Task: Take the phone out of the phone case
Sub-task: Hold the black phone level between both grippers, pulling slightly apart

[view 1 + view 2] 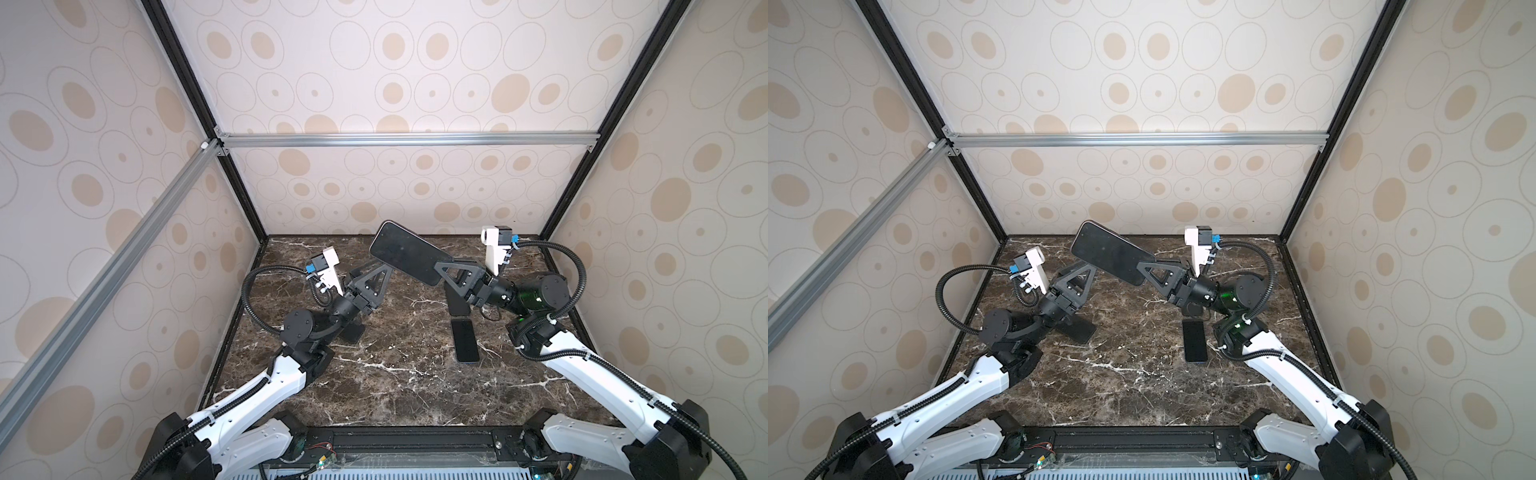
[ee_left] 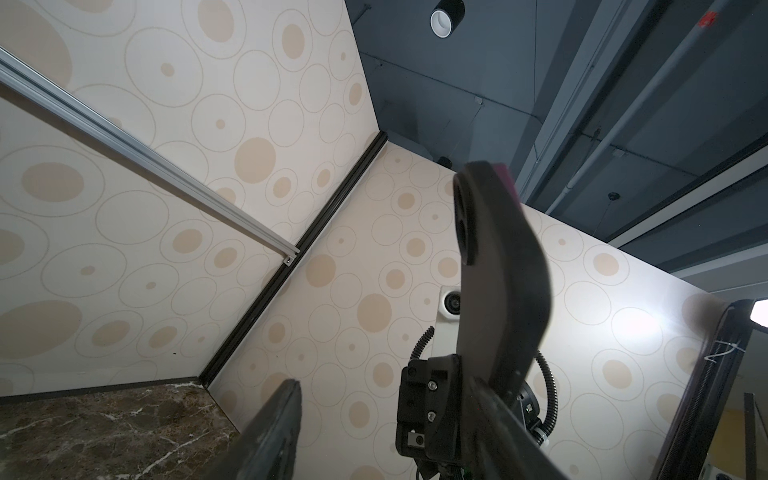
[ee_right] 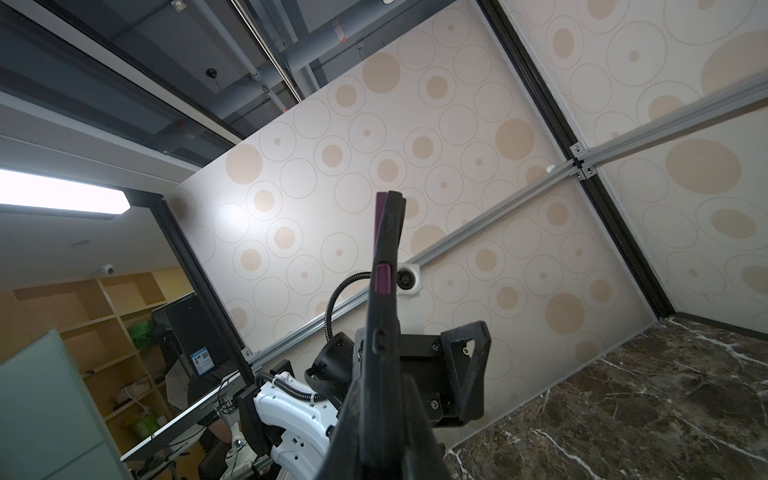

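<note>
Dark marble counter (image 1: 395,386) inside a patterned enclosure, seen from above, with both arms reaching inward.

At left, the left hand (image 1: 376,270) is raised off the counter with its jaws spread apart and nothing between them. Its fingertips lie just beside the lower left end of the lifted phone, and whether they touch it cannot be told. Beneath this arm a dark flat slab (image 1: 353,332) lies on the counter, partly hidden.

At centre, the phone (image 1: 409,253) is held in the air, tilted, with its dark screen facing up in both top views. It is seated in the black phone case (image 2: 503,291), whose back and camera opening show in the left wrist view. Purple phone body shows through a side cut-out (image 3: 381,280) and at the far end of the case.

At right, the right hand (image 1: 438,270) is clamped on the nearer end of the phone case, carrying case and phone together. Under it a second dark flat piece (image 1: 457,305) rests on the counter, and nearer the camera a bare dark handset (image 1: 465,340) lies flat, apart from both hands.
</note>
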Robot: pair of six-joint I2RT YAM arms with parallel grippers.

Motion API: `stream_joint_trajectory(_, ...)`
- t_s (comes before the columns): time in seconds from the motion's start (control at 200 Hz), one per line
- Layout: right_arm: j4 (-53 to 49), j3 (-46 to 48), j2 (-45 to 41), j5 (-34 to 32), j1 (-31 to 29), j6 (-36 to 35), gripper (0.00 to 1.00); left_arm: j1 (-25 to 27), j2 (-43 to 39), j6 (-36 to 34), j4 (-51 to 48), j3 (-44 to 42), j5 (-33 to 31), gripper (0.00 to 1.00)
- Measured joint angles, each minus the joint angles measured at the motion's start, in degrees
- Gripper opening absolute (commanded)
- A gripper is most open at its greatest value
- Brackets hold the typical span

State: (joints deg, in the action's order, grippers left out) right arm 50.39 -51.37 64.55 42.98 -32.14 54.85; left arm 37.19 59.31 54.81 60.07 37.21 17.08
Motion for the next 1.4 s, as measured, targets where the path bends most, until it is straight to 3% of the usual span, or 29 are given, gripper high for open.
stream_joint_trajectory(0.305,-1.84,0.09,-1.44,-0.44,-0.09,-1.11,0.0,0.0,0.87,0.22,2.43,0.0,2.14,0.61)
stream_joint_trajectory(0.56,-3.67,3.13,-6.14,-7.43,-0.04,-3.76,0.0,0.0,0.81,0.26,4.11,0.0,3.04,0.66)
stream_joint_trajectory(0.785,-4.17,1.42,-2.71,-4.33,-0.04,-1.97,0.0,0.0,0.81,0.26,4.33,0.02,3.48,0.67)
stream_joint_trajectory(1.0,-3.76,-0.07,1.46,-0.35,-0.13,1.09,0.0,0.0,0.98,0.72,5.18,0.15,3.85,0.4)
stream_joint_trajectory(1.395,-4.33,-0.15,1.64,1.95,-0.28,0.83,0.0,0.0,1.33,1.49,5.53,0.35,4.33,0.11)
